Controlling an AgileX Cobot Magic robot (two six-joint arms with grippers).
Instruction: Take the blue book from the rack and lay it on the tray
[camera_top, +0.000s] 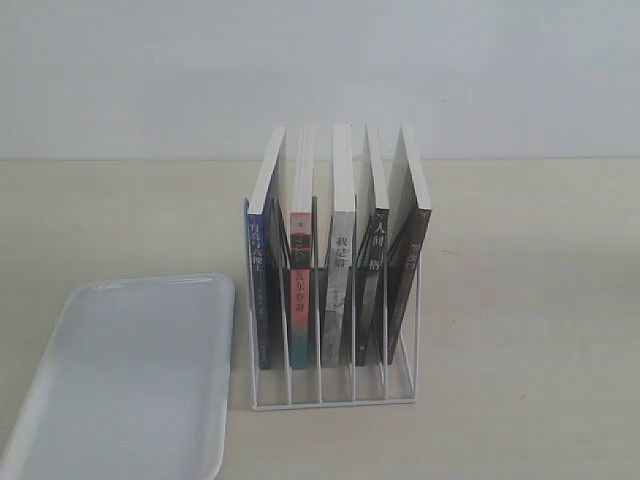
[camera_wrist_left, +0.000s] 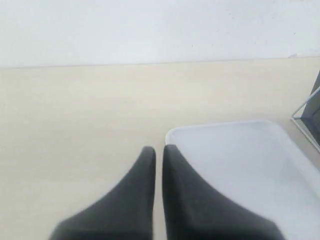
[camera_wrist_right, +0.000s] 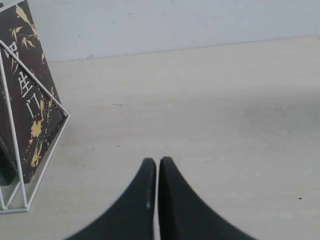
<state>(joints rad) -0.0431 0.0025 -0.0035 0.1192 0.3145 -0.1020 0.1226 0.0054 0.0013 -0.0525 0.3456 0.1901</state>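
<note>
The blue book (camera_top: 260, 270) stands upright in the leftmost slot of the white wire rack (camera_top: 335, 385), showing its narrow dark blue spine with white characters. The white translucent tray (camera_top: 130, 385) lies flat to the rack's left. Neither gripper appears in the exterior view. My left gripper (camera_wrist_left: 158, 148) is shut with nothing between its dark fingers, hovering at the tray's (camera_wrist_left: 240, 155) corner. My right gripper (camera_wrist_right: 157, 160) is shut and holds nothing, over bare table beside the rack's (camera_wrist_right: 30, 150) right end.
Other books share the rack: a red-and-teal-spined one (camera_top: 300, 280), a grey one (camera_top: 340, 270) and two dark-spined ones (camera_top: 372, 280). The outermost dark book with gold leaves (camera_wrist_right: 27, 90) leans against the wire. A pale wall rises behind the beige table.
</note>
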